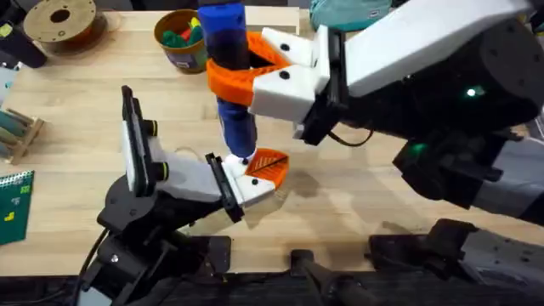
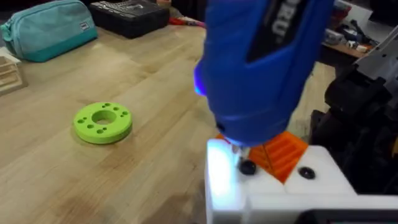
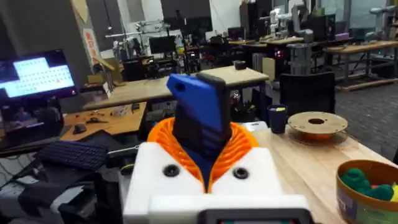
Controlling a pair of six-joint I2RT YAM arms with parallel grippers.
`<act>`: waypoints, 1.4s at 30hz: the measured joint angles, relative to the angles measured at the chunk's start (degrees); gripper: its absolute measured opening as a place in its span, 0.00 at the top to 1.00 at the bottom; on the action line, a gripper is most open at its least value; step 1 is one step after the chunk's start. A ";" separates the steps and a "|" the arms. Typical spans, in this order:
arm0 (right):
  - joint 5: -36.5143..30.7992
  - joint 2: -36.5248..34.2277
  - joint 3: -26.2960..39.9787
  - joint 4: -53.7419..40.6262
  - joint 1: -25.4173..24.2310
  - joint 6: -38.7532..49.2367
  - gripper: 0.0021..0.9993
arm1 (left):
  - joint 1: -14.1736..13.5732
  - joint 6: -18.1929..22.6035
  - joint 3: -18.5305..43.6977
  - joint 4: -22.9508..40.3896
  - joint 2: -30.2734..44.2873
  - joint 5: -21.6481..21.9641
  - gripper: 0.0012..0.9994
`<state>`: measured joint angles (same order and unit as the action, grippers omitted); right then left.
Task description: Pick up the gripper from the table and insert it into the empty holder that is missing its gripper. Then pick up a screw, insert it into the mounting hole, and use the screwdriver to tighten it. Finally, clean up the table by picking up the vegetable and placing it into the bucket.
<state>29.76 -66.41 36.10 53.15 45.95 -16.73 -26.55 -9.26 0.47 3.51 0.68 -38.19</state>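
Right gripper (image 1: 246, 72) is pinching the screwdriver (image 1: 229, 68) between its orange pads, held upright with the bit pointing down. Left gripper (image 1: 255, 174) sits low at mid-surface, its own finger being the holder (image 1: 255, 191), a white block with the orange gripper piece (image 1: 270, 163) seated in it.

Overhead: the screwdriver tip comes down right at the white/orange joint on the left arm's fingers. The bucket (image 1: 181, 38) is at the far side of the surface (image 1: 76, 170), well apart from both arms, with green, red and yellow pieces inside. A filament spool (image 1: 59, 21) is at the far left corner.

Left wrist adds the close-up: the blue screwdriver body (image 2: 261, 62) hangs over the white block (image 2: 273, 186), and its bit meets a dark screw head (image 2: 247, 167) just beside the ribbed orange piece (image 2: 283, 152). A second dark screw (image 2: 306, 173) sits in the white block on the other side of the orange. A lit glow shows on the side of the driver. Also here: a flat green ring (image 2: 102, 122) lying well apart on the wood, and a teal pouch (image 2: 46, 28) farther off.

Right wrist looks along the driver: blue body (image 3: 199, 118) wedged between the orange ribbed pads (image 3: 239, 140), and the bucket's rim (image 3: 367, 186) off to one side with a green piece inside. Can't tell bit-to-screw contact from this view.
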 joint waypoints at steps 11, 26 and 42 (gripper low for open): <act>0.08 -0.74 0.00 6.16 -1.42 -2.85 0.97 | 0.00 0.02 0.00 -0.04 0.00 0.04 1.00; 0.11 -0.74 0.00 5.78 -1.46 -8.64 0.97 | 0.00 0.02 0.00 -0.04 0.00 0.05 1.00; 0.11 -0.74 0.00 1.54 -1.46 -5.74 0.97 | 0.00 0.02 0.00 -0.03 0.00 0.06 1.00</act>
<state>29.87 -67.16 36.10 54.69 44.49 -22.47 -26.55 -9.23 0.47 3.47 0.69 -38.13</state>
